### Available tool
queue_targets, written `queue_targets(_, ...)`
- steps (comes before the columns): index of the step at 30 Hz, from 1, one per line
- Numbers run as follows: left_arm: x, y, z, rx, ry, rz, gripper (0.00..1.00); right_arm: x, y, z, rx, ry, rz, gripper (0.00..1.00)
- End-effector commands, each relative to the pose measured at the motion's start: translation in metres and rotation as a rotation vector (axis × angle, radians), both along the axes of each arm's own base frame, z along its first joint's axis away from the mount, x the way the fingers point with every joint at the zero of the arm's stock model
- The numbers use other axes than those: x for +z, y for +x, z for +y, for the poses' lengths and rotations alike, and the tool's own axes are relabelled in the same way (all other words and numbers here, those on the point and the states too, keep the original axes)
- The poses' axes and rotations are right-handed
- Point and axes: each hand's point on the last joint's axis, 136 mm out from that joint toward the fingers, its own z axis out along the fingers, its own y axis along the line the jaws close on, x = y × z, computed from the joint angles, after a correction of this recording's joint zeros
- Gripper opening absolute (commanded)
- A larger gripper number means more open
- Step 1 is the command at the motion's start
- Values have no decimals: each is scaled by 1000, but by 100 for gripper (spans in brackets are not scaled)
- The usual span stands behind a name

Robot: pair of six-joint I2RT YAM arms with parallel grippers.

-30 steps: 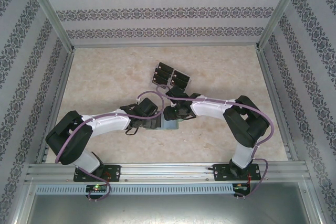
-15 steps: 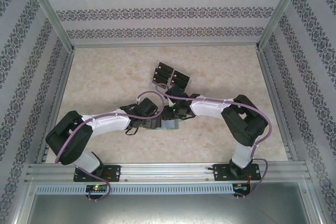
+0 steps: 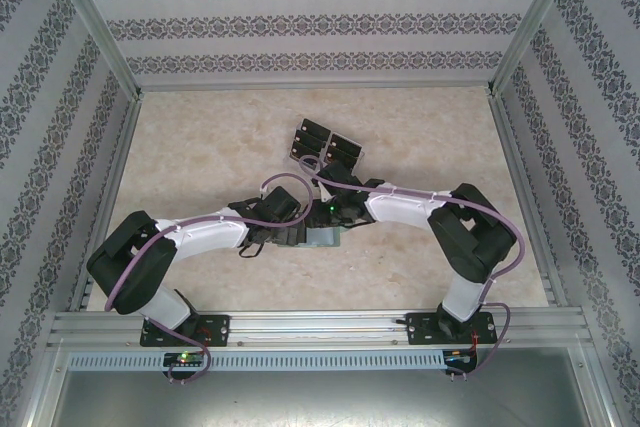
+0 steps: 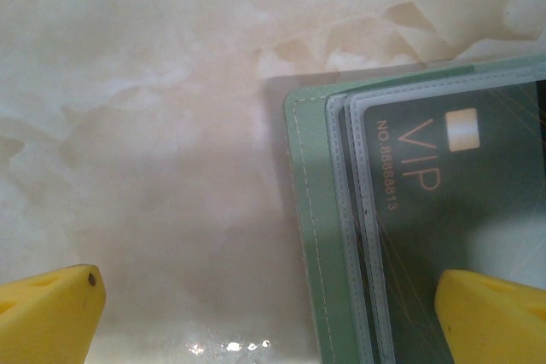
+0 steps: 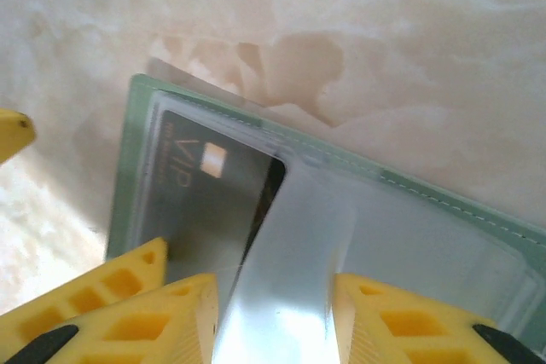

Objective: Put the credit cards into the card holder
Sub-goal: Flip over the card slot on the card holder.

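Note:
The grey-green card holder (image 4: 309,210) lies open on the table, a black VIP credit card (image 4: 461,210) sitting in its clear sleeve. My left gripper (image 4: 269,321) is open wide, its right finger (image 4: 490,317) resting on the holder and its left finger over bare table. My right gripper (image 5: 277,321) is part open over another clear sleeve (image 5: 299,279), glossy with glare. That sleeve is part of the card holder (image 5: 444,228), beside the stored card (image 5: 205,202). From above, both grippers meet over the holder (image 3: 326,238).
A clear tray (image 3: 326,145) with several black cards stands just behind the arms' meeting point. The marble-patterned table (image 3: 200,147) is ringed by aluminium rails and patterned walls. The left arm's finger (image 5: 102,291) crowds the right gripper's left side.
The right wrist has shifted slightly toward the holder. The left arm and the holder have stayed put.

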Motion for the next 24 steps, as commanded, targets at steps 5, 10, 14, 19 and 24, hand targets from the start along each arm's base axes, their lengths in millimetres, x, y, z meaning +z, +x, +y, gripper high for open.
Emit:
queue_targets(5,4,3,5,25,4,-8,100,13,-5,2,-9,34,7,41)
queue_targets(10,4,3,4,23,3,-8,100,9,-2,-6,-23,15,7,42)
queue_targets(14,5,3,4,23,1,-10,100,6,-2,-11,-32,-1,2,42)
queue_targets(19,5,4,3,22,0,-11,100,-3,-2,-19,-47,-19,17,42)
queue_targets(24,5,4,2,22,-2,-12,100,-15,-1,-25,-59,-39,32,42)
